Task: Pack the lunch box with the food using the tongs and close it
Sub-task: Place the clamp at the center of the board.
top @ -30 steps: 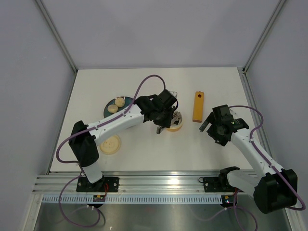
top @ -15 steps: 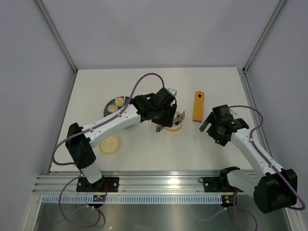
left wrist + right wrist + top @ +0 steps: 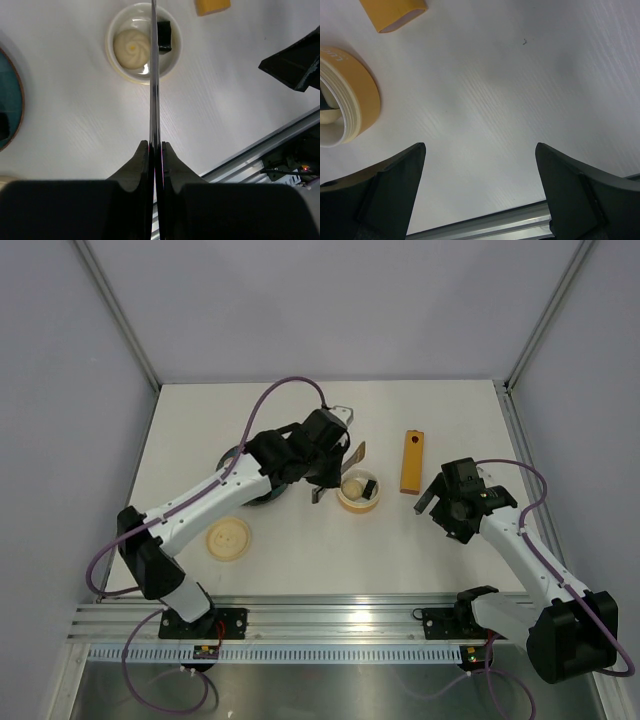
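Under left wrist: left gripper (image 3: 155, 148) pinches tongs (image 3: 153, 75) shut, edge-on over tub (image 3: 109, 44); one bun (image 3: 131, 44) inside
Top only: lid (image 3: 229, 540) lies near-left, apart from tub
Right wrist: right gripper (image 3: 480, 167) wide over table (image 3: 495, 75)
Surface: white; walls (image 3: 320, 310) grey

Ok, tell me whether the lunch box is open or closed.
Open: the lunch box shows a bun inside; its lid lies apart.

Top cam: fixed, high behind the arm bases, facing down and forward; whole table (image 3: 300, 570) in frame.
Left wrist cam: well above the table, looking near-straight down past left gripper (image 3: 155, 145) along the tongs (image 3: 154, 90) to the tub (image 3: 111, 50).
Right wrist cam: low, close to the table, apparently tilted forward over right gripper (image 3: 479, 150).
All three share tub and block (image 3: 411, 462).
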Motion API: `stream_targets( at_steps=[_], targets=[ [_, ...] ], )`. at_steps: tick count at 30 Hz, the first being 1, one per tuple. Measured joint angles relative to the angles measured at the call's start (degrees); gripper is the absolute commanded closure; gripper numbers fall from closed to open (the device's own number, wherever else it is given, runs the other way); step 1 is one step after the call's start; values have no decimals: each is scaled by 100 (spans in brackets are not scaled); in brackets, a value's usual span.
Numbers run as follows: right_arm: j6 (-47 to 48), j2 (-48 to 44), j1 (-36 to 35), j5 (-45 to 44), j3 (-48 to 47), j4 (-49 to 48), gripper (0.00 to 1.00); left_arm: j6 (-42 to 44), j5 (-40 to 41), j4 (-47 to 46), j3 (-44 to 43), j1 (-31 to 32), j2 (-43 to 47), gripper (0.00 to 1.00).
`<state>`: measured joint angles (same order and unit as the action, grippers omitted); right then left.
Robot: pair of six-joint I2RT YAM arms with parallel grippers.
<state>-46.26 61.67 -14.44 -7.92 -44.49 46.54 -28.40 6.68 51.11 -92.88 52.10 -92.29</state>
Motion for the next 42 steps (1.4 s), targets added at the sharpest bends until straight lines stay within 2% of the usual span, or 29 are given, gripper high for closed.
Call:
stream_targets(
  at_steps=[11, 19, 25, 27, 30, 32, 33, 35, 36, 37, 42],
  targets=[
    [2, 0, 0, 2, 0, 0, 1, 544, 188, -658, 101, -1322, 20, 100],
    [4, -2, 0, 7, 0, 4, 1, 933, 337, -1786, 26, -1832, -1274, 100],
    [4, -173, 0, 0, 0, 142, 1, 999, 323, -1919, -887, -1947, -2527, 96],
    [4, -256, 0, 0, 0, 197, 1, 997, 299, -1902, -1290, -1982, -2870, 89],
    [4, -356, 0, 0, 0, 286, 1, 981, 254, -1805, -1937, -2035, -3351, 70],
    [4, -413, 0, -2, 0, 330, 0, 968, 195, -1727, -2223, -2092, -3556, 63],
    [2, -442, 0, -2, 0, 339, 0, 953, 168, -1661, -2367, -2129, -3670, 54],
    [2, -476, 0, -7, 0, 354, 1, 942, 116, -1596, -2612, -2194, -3866, 47],
    [4, -485, 0, -9, 0, 374, 1, 942, 94, -1550, -2719, -2229, -3969, 37],
    [2, -487, 0, -9, 0, 393, 1, 953, 61, -1491, -2804, -2256, -4065, 32],
    [2, -485, 0, -11, 0, 422, 0, 955, -46, -1268, -2850, -2337, -4216, 19]
  ],
)
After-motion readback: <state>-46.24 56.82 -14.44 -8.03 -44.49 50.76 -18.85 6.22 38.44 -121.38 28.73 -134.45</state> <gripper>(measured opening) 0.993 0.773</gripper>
